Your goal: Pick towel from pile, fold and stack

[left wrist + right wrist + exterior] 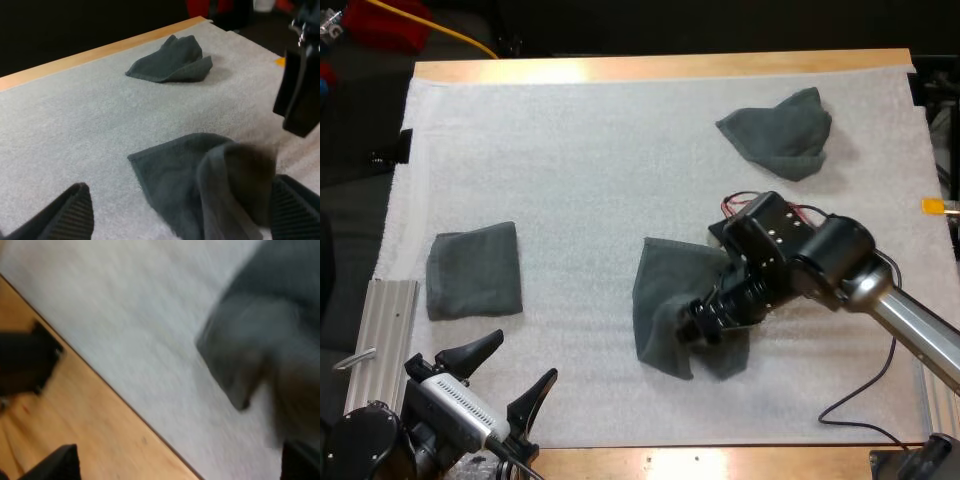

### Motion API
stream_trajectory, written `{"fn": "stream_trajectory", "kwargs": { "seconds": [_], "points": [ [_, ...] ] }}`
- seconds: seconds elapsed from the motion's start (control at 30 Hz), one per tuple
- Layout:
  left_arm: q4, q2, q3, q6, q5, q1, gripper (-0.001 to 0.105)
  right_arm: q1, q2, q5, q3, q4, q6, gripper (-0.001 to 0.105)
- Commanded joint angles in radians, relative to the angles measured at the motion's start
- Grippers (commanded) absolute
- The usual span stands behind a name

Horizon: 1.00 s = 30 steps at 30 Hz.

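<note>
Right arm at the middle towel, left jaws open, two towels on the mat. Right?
Not two: the high view shows three towels on the mat: the middle towel, a folded towel at left, a crumpled towel at far right. The rest holds.

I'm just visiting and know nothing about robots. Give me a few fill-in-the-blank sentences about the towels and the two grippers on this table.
1. The white mat carries ___ dark towels in all.
2. The folded towel lies nearest the robot's ___ gripper.
3. The left gripper has its fingers ___, gripping nothing.
4. The right gripper is at the half-folded towel, which lies ___ the other two.

Missing words: three; left; open; between.
</note>
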<state>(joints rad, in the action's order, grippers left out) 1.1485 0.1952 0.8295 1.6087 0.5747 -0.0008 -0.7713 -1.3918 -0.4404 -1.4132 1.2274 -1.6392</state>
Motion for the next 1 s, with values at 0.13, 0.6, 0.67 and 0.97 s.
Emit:
{"fn": "stream_trajectory", "kwargs": {
  "seconds": [0.13,0.6,0.67,0.97],
  "points": [
    [-0.009,0.001,0.006,0.025,0.013,-0.004,0.069,-0.002,0.031,0.064,-0.008,0.058,-0.021,0.077],
    [0.005,0.001,0.006,0.025,0.013,-0.004,0.069,-0.002,0.246,0.431,-0.003,0.146,-0.044,0.077],
    [0.005,0.001,0.006,0.025,0.015,-0.004,0.069,-0.002,0.277,0.440,0.016,0.146,-0.035,0.077],
    [0.013,0.001,0.006,0.025,0.027,-0.004,0.069,0.000,0.406,0.440,0.214,0.058,0.047,0.077]
  ]
}}
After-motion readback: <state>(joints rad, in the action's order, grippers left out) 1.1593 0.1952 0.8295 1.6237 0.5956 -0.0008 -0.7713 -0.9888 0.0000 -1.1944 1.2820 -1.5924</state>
